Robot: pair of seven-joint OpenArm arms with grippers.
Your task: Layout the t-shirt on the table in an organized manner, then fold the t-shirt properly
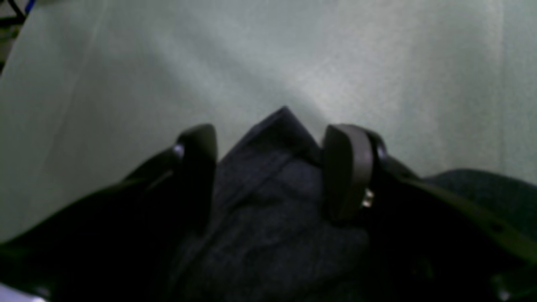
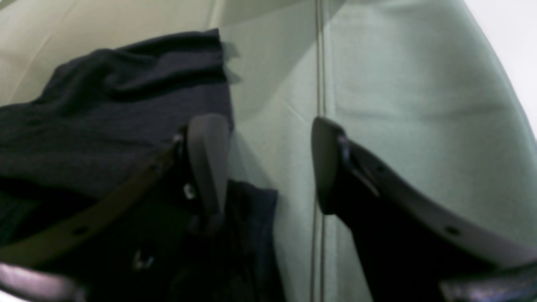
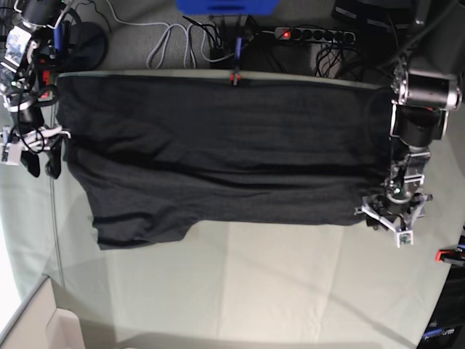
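Observation:
The dark t-shirt (image 3: pixel 218 153) lies spread wide along the far half of the table (image 3: pixel 254 283), plain side up, with one sleeve at the near left. At the shirt's right end my left gripper (image 3: pixel 396 222) hangs low. In the left wrist view its jaws (image 1: pixel 270 138) stand apart, and a pointed corner of the t-shirt (image 1: pixel 268 209) lies between the fingers (image 1: pixel 348 167) on the pale table (image 1: pixel 293 50). At the shirt's left end my right gripper (image 3: pixel 40 166) is open. One finger (image 2: pixel 207 159) is over the t-shirt (image 2: pixel 117 109) edge, and bare table (image 2: pixel 419 84) shows in the gap (image 2: pixel 266 126).
A red clamp (image 3: pixel 234 77) holds the cloth at the table's far edge and another (image 3: pixel 447 254) sits at the right. Behind the table are cables (image 3: pixel 174 36), a power strip (image 3: pixel 312 33) and a blue box (image 3: pixel 225 6). A straight seam (image 2: pixel 319 63) runs through the cloth.

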